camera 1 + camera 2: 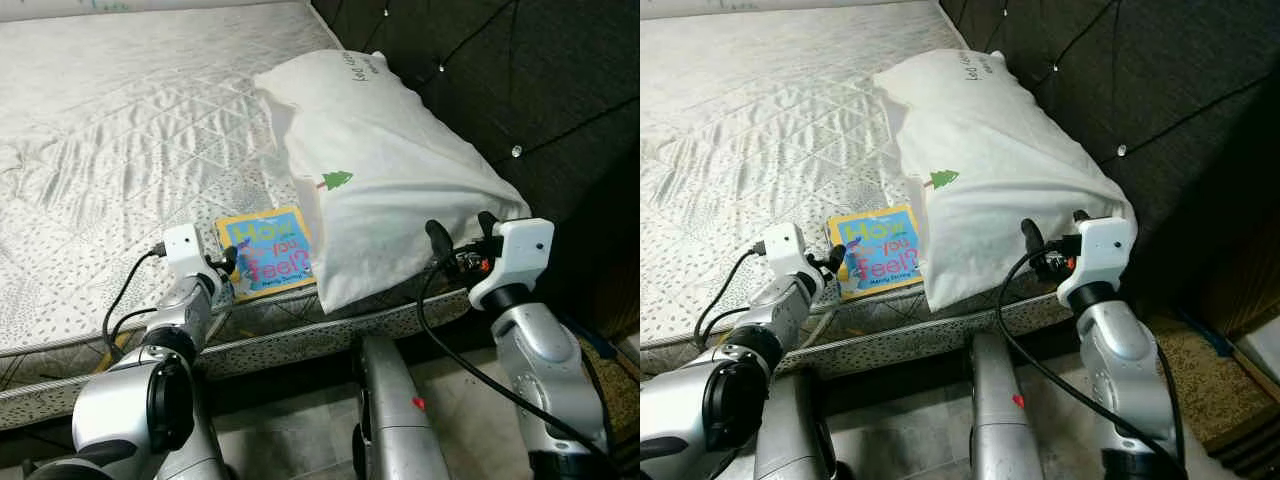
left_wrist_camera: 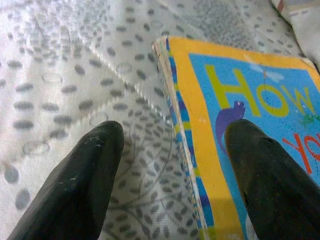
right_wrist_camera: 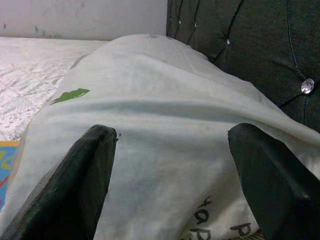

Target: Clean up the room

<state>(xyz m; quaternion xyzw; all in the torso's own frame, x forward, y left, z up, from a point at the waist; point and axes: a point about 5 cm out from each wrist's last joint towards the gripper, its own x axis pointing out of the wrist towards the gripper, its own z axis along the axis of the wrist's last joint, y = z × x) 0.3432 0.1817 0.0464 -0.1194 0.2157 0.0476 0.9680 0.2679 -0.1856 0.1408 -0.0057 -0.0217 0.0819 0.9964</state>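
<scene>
Left gripper [image 2: 170, 165] spread wide, straddled spine edge of picture book [image 1: 266, 250] at mattress [image 1: 110, 150] edge, lined up for pinch. Right gripper [image 3: 175, 175] also spread, empty, facing pillow [image 1: 380, 170] beside book.

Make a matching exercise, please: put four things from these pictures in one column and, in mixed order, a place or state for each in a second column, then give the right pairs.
Things:
1. book
2. pillow
3. left claw
4. right claw

Places or states:
A. open, at the near end of the pillow
B. flat on the mattress, near its front edge
C. open, astride the book's edge
D. white, lying along the dark headboard

Pairs: 1-B, 2-D, 3-C, 4-A
</scene>
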